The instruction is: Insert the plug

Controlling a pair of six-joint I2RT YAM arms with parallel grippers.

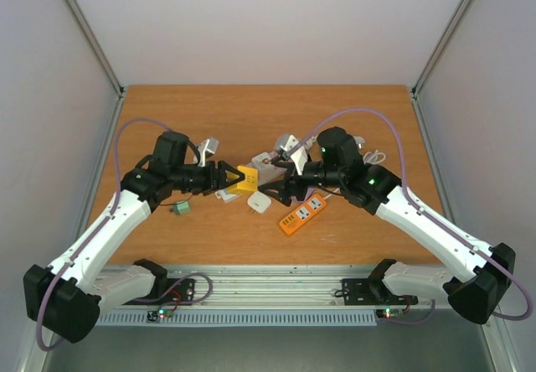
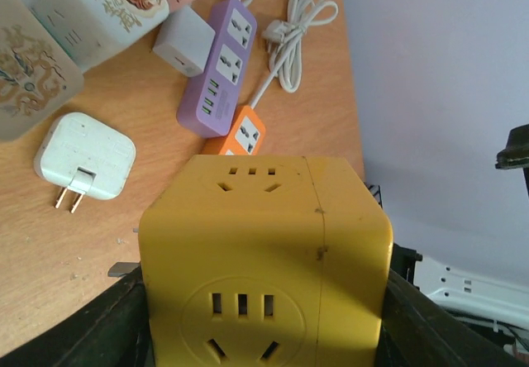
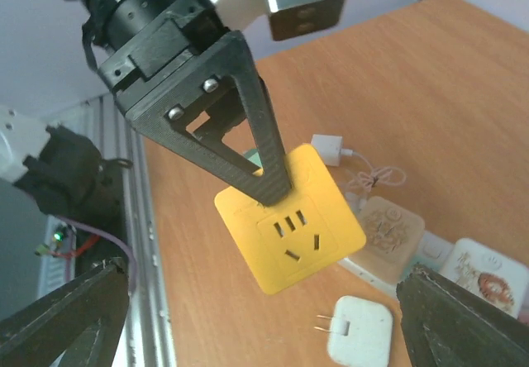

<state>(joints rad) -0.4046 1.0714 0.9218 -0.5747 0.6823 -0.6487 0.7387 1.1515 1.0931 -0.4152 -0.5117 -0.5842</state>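
Note:
My left gripper (image 2: 264,321) is shut on a yellow socket cube (image 2: 264,251), holding it above the table with one socket face turned toward the right arm. In the top view the cube (image 1: 245,178) hangs between the two grippers. A white plug (image 2: 85,156) with two flat prongs lies free on the table, just under and right of the cube (image 3: 289,218) in the right wrist view. My right gripper (image 3: 264,321) stands wide open with nothing between its fingers. It faces the cube, with the plug (image 3: 360,330) near its right finger.
A purple power strip (image 2: 219,65), an orange strip (image 2: 244,131) and a coiled white cable (image 2: 293,28) lie to the right of the plug. Patterned white boxes (image 2: 29,73) and a small white adapter (image 2: 183,40) sit nearby. A small green part (image 1: 179,208) lies by the left arm.

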